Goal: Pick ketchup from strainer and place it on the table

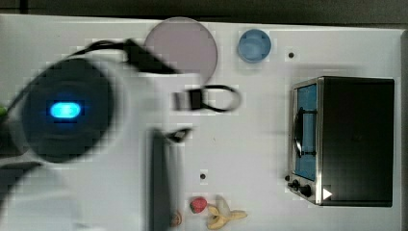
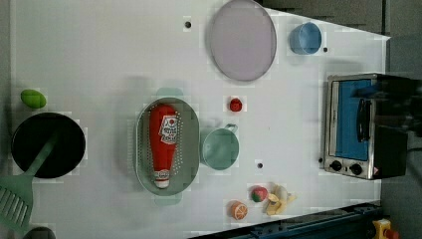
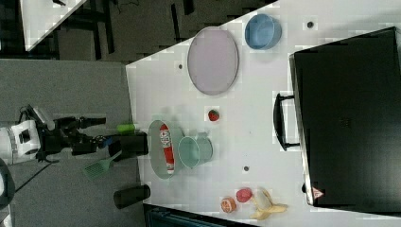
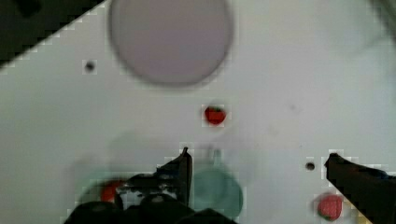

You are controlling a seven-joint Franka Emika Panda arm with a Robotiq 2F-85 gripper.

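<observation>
The ketchup (image 2: pixel 162 144) is looking like glossy red plastic in the translucent, perforated plastic strainer (image 2: pixel 141 149); the table (image 2: pixel 99 59) is showing smooth matt white.

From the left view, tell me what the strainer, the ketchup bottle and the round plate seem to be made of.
Strainer: probably thin plastic, pale green and slightly see-through, its floor dotted with tiny holes. Ketchup bottle: likely glossy red plastic, with a white printed label and a white cap end. Round plate: matte pale lilac with a darker rim; plastic or ceramic, the look leaves it open.
</observation>
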